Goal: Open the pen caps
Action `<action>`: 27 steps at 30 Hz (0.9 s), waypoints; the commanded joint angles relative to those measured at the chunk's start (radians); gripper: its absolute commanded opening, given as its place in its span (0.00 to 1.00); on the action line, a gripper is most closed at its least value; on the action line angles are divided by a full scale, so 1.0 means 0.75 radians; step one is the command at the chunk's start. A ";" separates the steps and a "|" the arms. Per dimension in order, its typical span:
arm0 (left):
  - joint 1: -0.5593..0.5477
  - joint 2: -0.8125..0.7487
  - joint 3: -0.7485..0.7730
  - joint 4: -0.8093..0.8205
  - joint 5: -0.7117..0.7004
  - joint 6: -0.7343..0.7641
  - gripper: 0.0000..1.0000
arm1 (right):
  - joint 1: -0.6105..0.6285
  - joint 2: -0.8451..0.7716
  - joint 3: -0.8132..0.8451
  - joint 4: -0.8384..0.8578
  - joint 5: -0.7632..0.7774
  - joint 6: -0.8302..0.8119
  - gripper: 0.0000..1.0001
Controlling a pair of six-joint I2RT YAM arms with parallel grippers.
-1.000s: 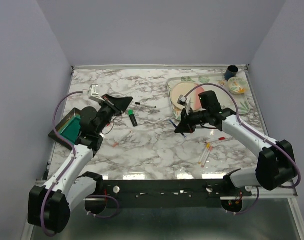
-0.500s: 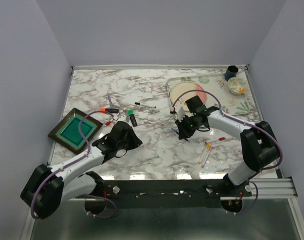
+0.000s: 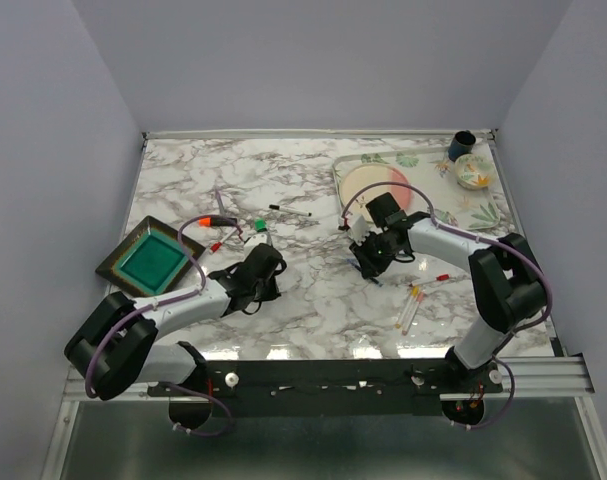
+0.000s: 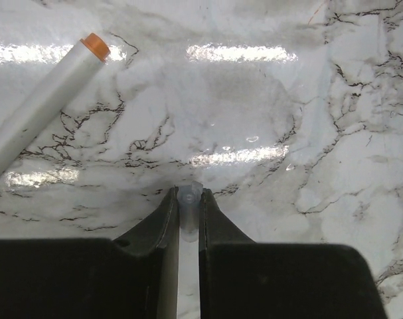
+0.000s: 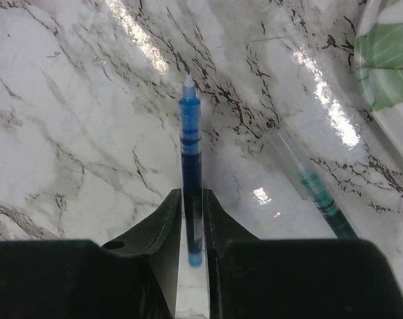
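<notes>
Left wrist view has the left fingers (image 4: 155, 226) pressed nearly together, pinching a small clear cap (image 4: 189, 203) down near the marble surface (image 4: 287, 100). Right fingers (image 5: 162, 219) flank an uncapped blue pen (image 5: 190, 139); whether they grip it I cannot tell. If released carelessly, the pen may roll and its bare tip could ink the marble, and the slick cap could skitter off.

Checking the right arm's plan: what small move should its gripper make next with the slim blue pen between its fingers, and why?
Probably close the right gripper on the slim blue pen on the white marble table. Its white tip is bare, so its cap is off, and the jaws flank the barrel closely.
</notes>
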 commanded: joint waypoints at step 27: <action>-0.016 -0.359 0.001 -0.123 -0.061 0.141 0.72 | -0.075 -0.303 0.033 -0.168 -0.142 -0.330 0.71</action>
